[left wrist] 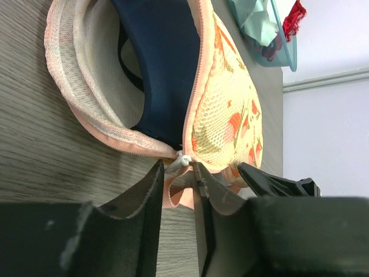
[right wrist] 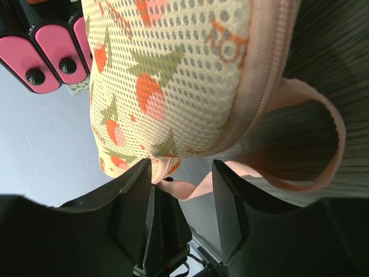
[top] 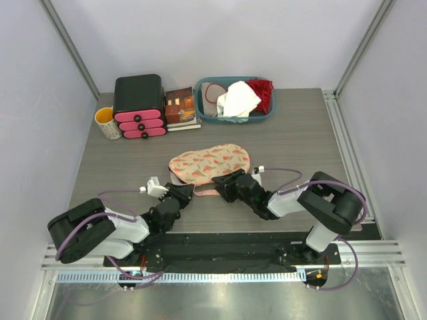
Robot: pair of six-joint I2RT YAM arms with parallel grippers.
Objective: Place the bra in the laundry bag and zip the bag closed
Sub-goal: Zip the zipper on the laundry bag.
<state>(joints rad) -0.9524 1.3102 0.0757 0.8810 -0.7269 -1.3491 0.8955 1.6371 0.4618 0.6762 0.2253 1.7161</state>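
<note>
The laundry bag lies crosswise just beyond both grippers, the bra inside its unzipped left end, the zipper pull right at the narrowed jaws of the left gripper, grip impossible to tell, while the right gripper stands jaws apart astride the pink loop.

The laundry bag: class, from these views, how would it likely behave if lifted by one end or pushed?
Probably keeps its shape: the laundry bag is thick mesh, its open edge standing curved around the bra. Likely light, holding only that garment. Pushed, it would probably slide rather than crumple, as even its soft loop stands bowed off the table.
</note>
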